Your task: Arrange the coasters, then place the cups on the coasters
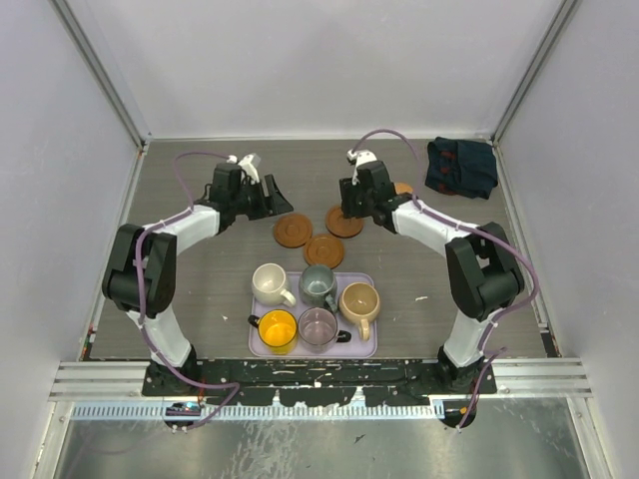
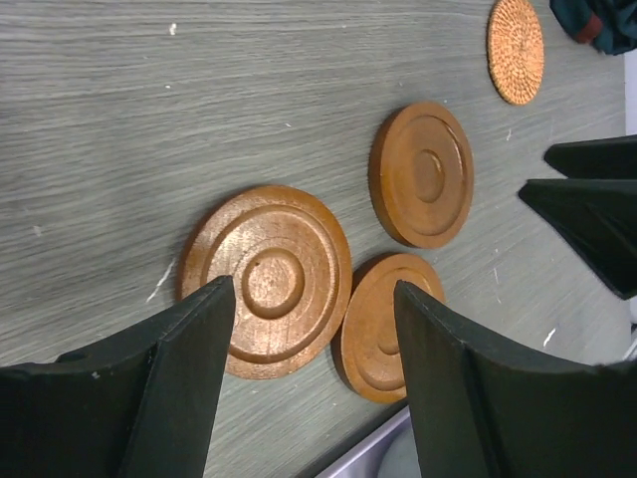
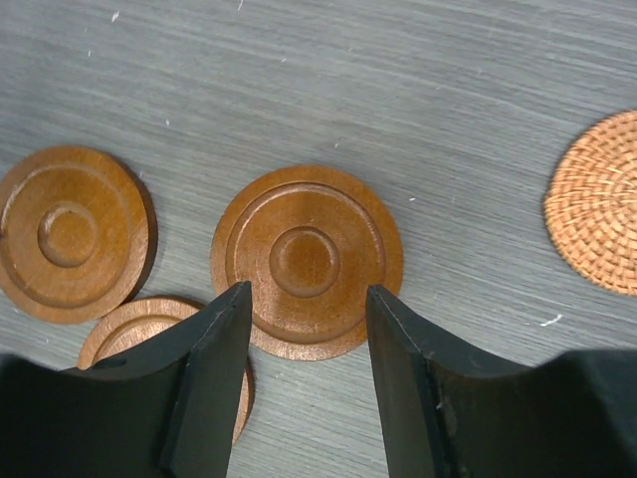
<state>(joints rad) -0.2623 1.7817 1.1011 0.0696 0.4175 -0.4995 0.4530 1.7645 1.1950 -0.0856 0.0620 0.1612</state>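
Three brown wooden coasters (image 1: 293,232) (image 1: 323,250) (image 1: 344,222) lie flat in a cluster behind the tray, with a woven coaster (image 1: 403,188) further back right. My left gripper (image 1: 270,205) hangs open above the left coaster (image 2: 267,279), nothing between its fingers; the left wrist view also shows the other two discs (image 2: 388,324) (image 2: 422,172). My right gripper (image 1: 351,212) is open over the right coaster (image 3: 307,261), empty too. The cups stand on the lavender tray (image 1: 364,279): cream (image 1: 270,283), grey-green (image 1: 319,285), tan (image 1: 359,299), yellow (image 1: 277,330) and purple glass (image 1: 318,326).
A dark blue folded cloth (image 1: 460,166) lies at the back right corner. White walls enclose the table on three sides. The right arm's black fingers (image 2: 587,199) show at the right edge of the left wrist view, close to the coaster cluster.
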